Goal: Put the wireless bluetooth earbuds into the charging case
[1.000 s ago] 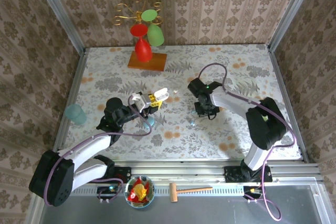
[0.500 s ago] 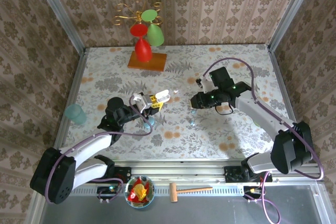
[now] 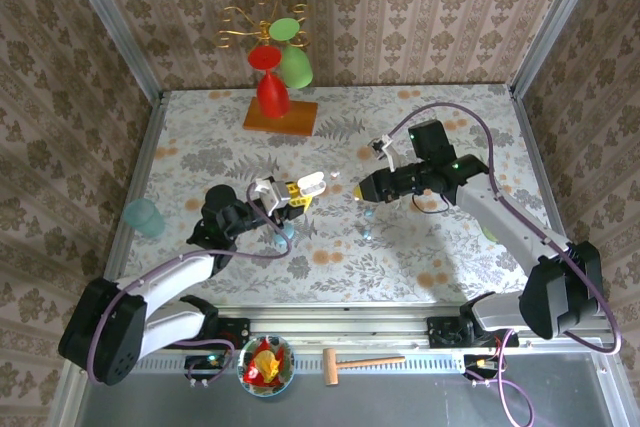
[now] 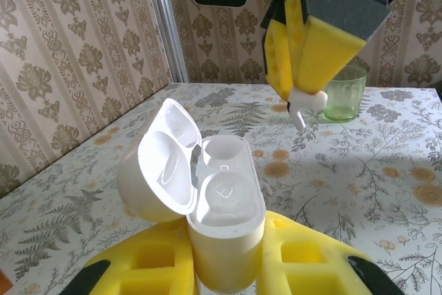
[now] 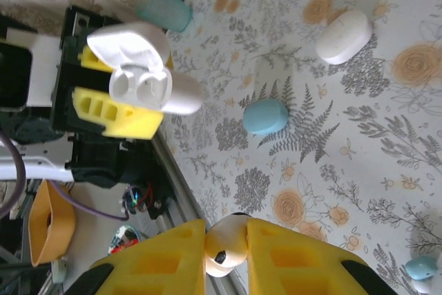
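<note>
A white earbud (image 4: 308,100) is pinched tight between the yellow fingers of the right gripper (image 3: 362,192). It is held up in the air, just beside the open charging case (image 4: 222,202) and a little above it, not touching it. Its round head is clamped at the fingertips. Its thin stem is pointed down and tipped a bit toward the case, so its long axis is nearly upright.

The case is clamped between the fingers of the left gripper (image 4: 224,267) and is held up off the counter (image 3: 200,137). Its long side is stood straight up out of the fingers. Its two little cups are turned upward, and its lid (image 4: 162,164) is swung open to one side.

A pale blue closed case (image 5: 266,116) is seen near the open case, lower down on the counter. A white closed case (image 5: 344,36) is laid farther off. A green cup (image 3: 143,217) is stood well apart from the open case.

Compared with one second ago, the right gripper is now brought a little nearer to the open case. The open case is kept in almost the same spot.
</note>
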`<action>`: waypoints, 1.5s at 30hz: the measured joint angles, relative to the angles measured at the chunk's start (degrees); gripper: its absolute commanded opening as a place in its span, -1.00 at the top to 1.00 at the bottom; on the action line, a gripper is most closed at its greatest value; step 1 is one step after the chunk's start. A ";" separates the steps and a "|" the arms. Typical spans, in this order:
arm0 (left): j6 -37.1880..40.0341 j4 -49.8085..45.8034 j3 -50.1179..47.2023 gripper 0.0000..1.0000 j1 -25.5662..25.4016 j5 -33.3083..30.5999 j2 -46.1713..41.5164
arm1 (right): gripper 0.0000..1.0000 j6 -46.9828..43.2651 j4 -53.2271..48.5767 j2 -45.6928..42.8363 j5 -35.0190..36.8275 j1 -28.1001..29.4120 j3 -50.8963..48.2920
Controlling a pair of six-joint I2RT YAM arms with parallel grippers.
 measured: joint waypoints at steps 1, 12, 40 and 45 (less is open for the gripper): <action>0.00 0.24 0.00 0.89 0.00 0.00 0.50 | 0.66 1.53 0.35 0.31 1.46 0.00 0.66; -0.02 3.74 0.07 0.89 -0.76 -2.14 7.08 | 0.63 18.18 3.78 0.81 21.70 5.53 1.90; -3.02 12.35 1.68 0.91 -2.56 -6.91 13.46 | 0.66 38.34 19.89 0.37 40.98 18.60 1.90; -3.04 12.70 2.19 0.90 -2.64 -7.67 13.46 | 0.66 38.84 20.94 1.07 40.76 19.23 1.92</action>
